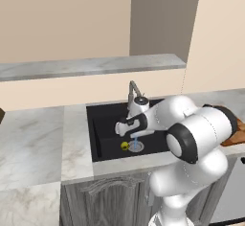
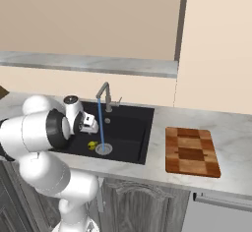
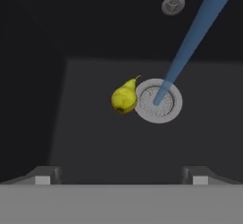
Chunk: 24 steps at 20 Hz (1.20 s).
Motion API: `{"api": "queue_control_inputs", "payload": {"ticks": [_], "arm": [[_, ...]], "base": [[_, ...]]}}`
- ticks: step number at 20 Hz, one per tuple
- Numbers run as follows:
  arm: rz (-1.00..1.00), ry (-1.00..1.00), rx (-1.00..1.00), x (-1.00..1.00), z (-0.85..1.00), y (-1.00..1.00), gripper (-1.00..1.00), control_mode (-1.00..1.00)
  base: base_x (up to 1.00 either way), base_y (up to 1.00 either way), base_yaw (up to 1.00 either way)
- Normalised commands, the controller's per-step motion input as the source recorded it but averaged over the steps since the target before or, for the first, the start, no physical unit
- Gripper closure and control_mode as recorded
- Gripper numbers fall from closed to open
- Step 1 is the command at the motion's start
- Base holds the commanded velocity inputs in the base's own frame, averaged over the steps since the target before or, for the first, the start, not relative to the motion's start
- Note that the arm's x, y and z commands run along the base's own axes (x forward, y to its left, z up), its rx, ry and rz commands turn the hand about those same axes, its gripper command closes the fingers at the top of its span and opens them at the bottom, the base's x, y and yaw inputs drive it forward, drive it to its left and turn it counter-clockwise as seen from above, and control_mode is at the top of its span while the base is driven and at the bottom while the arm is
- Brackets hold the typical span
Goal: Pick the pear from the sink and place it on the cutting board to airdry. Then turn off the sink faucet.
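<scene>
— Dark fingers (image 3: 121, 174) hang spread wide above the sink (image 1: 103, 124), holding nothing?

— Yes. The pear (image 3: 124, 97) lies on the basin floor straight ahead of them, between the tips, touching the drain ring (image 3: 158, 100) on its side away from the water stream (image 3: 190, 42).

— Its long axis?

— Stem tilted toward the drain. The cutting board (image 2: 192, 151) waits on the table beyond the sink's right edge; the sink faucet (image 2: 104, 94) is running.

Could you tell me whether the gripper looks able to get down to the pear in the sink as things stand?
Probably yes. The gripper hangs open above the sink, with the pear lying uncovered on the basin floor beside the drain ring. Only the water stream runs close by, onto the drain, not across the pear.
</scene>
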Motion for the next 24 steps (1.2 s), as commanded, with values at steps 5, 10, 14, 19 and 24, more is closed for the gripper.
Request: {"api": "queue_control_inputs", "payload": {"ticks": [5, 10, 14, 19, 24], "arm": [[0.0, 0.0, 0.0, 0.07, -0.22, 0.05, -1.0, -1.0], [0.0, 0.0, 0.0, 0.18, -0.22, 0.0, -1.0, -1.0], [0.0, 0.0, 0.0, 0.26, -0.18, 0.0, -1.0, -1.0], [0.0, 0.0, 0.0, 0.27, -0.21, 0.0, -1.0, -1.0], [0.0, 0.0, 0.0, 0.27, -0.28, 0.0, -1.0, -1.0]], "base": [[0.0, 0.0, 0.0], [0.0, 0.0, 0.0], [0.0, 0.0, 0.0], [0.0, 0.0, 0.0], [0.0, 0.0, 0.0]]}}
